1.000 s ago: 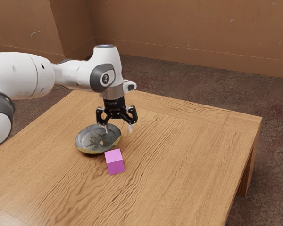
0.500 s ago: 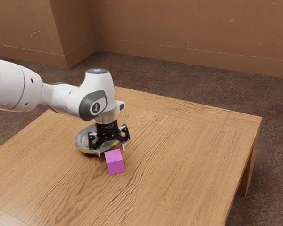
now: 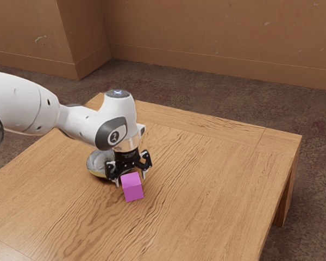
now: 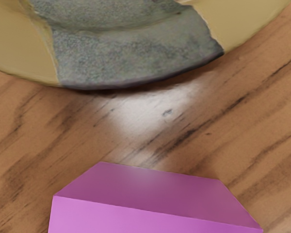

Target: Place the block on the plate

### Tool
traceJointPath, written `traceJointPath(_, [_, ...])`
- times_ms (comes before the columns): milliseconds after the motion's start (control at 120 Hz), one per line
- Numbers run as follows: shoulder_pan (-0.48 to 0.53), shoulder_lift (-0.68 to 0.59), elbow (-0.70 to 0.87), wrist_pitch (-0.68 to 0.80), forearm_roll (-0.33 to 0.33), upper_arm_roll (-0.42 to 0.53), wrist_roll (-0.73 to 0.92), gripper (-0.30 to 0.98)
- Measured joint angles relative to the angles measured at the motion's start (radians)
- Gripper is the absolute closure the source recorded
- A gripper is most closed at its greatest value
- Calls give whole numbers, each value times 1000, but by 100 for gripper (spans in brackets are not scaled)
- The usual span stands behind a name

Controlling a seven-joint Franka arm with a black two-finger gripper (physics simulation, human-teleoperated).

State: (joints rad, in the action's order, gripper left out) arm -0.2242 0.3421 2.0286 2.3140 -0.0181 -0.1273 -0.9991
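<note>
Pink block (image 3: 132, 187) beside the plate (image 3: 98, 162) needs grasping, so I should lower my spread claw (image 3: 131, 180) around it, then squeeze.

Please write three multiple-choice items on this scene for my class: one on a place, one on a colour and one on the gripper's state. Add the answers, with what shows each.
1. Where is the block relative to the plate?
A. Inside it
B. Underneath it
C. Beside it, on the table

2. What colour is the block?
A. Pink-purple
B. Green
C. White

3. What is the state of the gripper?
A. Shut on the block
B. Open
C. Shut on the plate's rim

Answers:
1. C: the wrist view shows bare wood between block and plate.
2. A: its faces are pink-purple in both views.
3. B: the exterior view shows its two fingers standing well apart, not closed on anything.
</note>
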Motion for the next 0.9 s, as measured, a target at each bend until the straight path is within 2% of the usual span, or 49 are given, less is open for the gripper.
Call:
traceJointPath(242, [0,24,13,34,2,0,-14,0])
traceJointPath(458, [-3,24,14,54,2,0,-22,21])
traceJointPath(617, [-3,22,14,60,1,0,-28,24])
traceJointPath(900, [14,-78,-10,51,16,-12,-35,28])
